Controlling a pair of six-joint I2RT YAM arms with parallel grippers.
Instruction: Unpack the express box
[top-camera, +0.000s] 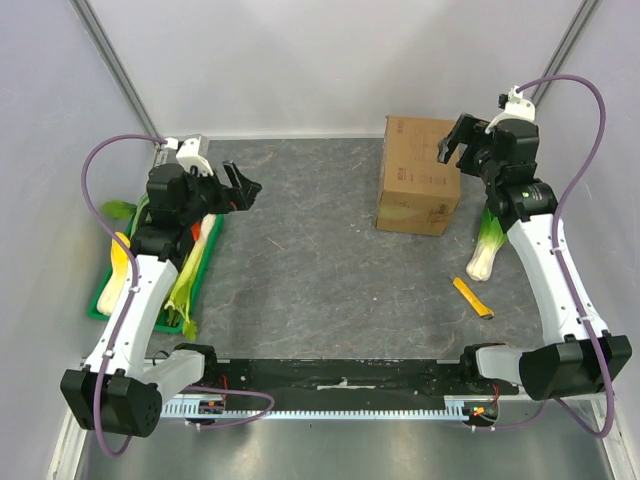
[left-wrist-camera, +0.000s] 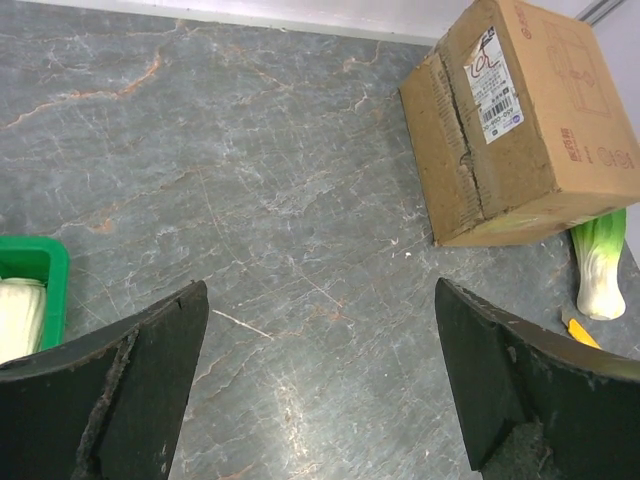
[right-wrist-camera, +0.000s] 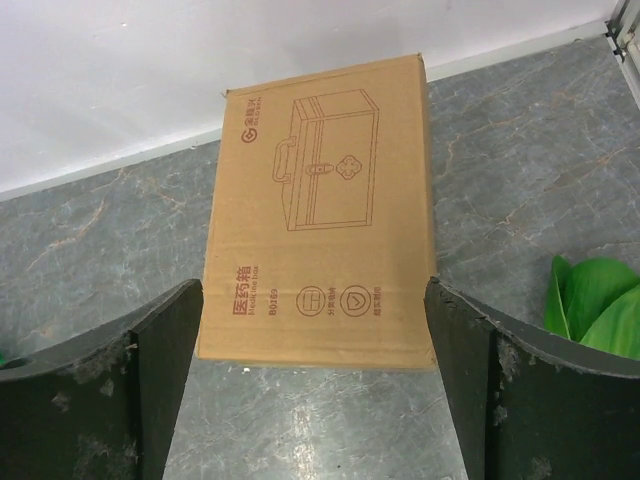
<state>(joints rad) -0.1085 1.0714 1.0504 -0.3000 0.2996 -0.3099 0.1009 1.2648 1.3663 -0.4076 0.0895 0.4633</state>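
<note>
The express box is a closed brown carton at the back right of the table. Its face with the flap seam and the white label points toward the left arm. The printed face shows in the right wrist view. My right gripper is open and empty and hovers over the box's far right edge; in the wrist view the box lies between and ahead of the fingers. My left gripper is open and empty above the table's left side, far from the box, with bare table between its fingers.
A green tray with several vegetables sits at the left edge; its corner shows in the left wrist view. A white-and-green vegetable lies just right of the box. A small yellow tool lies in front of it.
</note>
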